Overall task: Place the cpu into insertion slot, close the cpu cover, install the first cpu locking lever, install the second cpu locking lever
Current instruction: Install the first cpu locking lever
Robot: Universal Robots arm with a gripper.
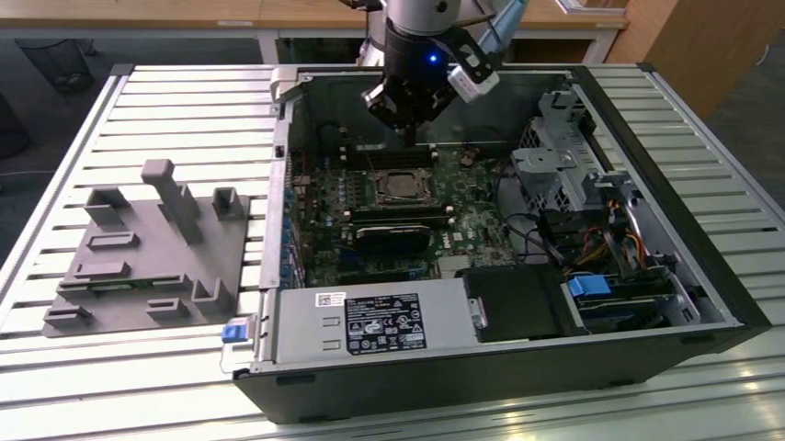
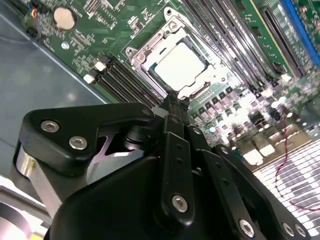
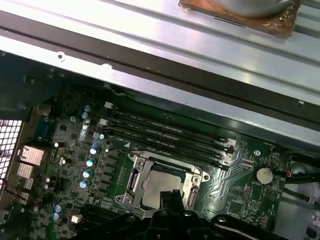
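**CPU SEATED, CLAW CLENCHED ABOVE SOCKET**

The claw is clenched, its fingertips together and grasping nothing. Just below its tips, the cpu lies flat in the insertion slot, metal top facing up toward the claw. It is square, so it has no long axis. Its edges run parallel to the memory slots. The cpu cover lies flat, framing it.

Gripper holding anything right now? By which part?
Nothing: the gripper is shut and empty, over the cpu cover edge; the cpu lies beneath it.
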